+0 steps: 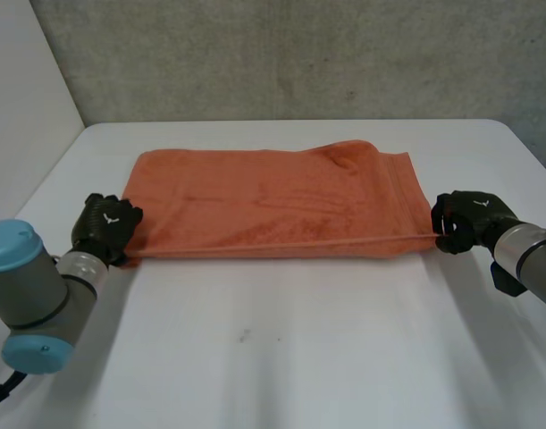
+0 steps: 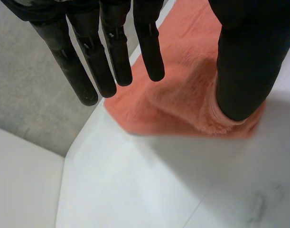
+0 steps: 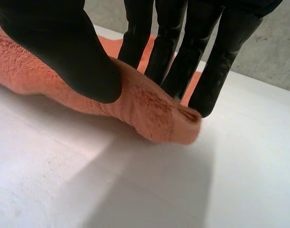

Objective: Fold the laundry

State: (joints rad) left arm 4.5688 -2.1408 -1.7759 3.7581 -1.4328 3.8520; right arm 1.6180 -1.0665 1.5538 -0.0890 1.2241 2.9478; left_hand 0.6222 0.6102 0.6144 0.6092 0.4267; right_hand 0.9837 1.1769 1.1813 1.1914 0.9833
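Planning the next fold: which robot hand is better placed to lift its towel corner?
Right. The right robot hand pinches its towel corner between thumb and fingers; the left robot hand has only its thumb on it, fingers straight.

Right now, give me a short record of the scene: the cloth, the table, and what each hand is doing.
cloth: orange towel, folded over, lying flat
surface: white table
left hand: at the towel's near left corner, thumb resting on it, fingers straight and off the cloth
right hand: near right corner pinched between thumb and straight fingers
near edge: drawn straight between the hands
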